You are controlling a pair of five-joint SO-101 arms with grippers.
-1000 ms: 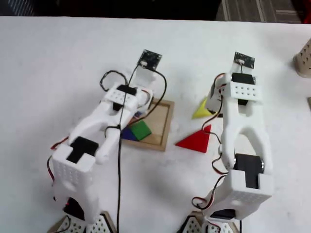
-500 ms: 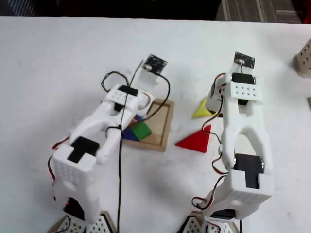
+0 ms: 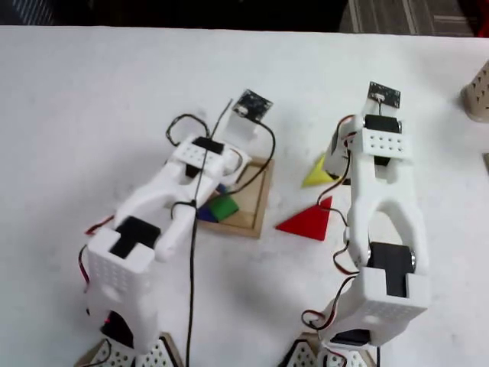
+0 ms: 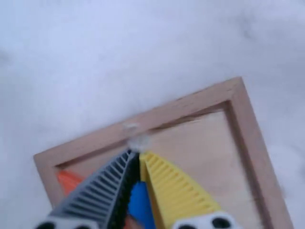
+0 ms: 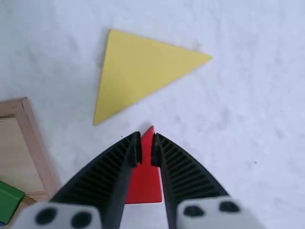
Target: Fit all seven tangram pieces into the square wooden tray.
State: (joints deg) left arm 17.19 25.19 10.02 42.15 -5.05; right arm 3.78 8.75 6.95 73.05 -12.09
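Tray rim [image 4: 162, 114] seemingly touching left hand [image 4: 137, 153]

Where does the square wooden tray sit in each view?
High view: square wooden tray under the left arm, beside the red triangle.
Left wrist view: rim beneath the left end effector.
Right wrist view: corner beside the yellow triangle.
Landmark, high and right wrist: green piece in tray.

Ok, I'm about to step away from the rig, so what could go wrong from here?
1. The left gripper hangs over the wooden tray, close to its rim; a push there could slide the tray or jostle the blue piece beneath it.
2. The right gripper hangs over just the tip of the red triangle; a grab there might spin it toward the yellow triangle nearby.
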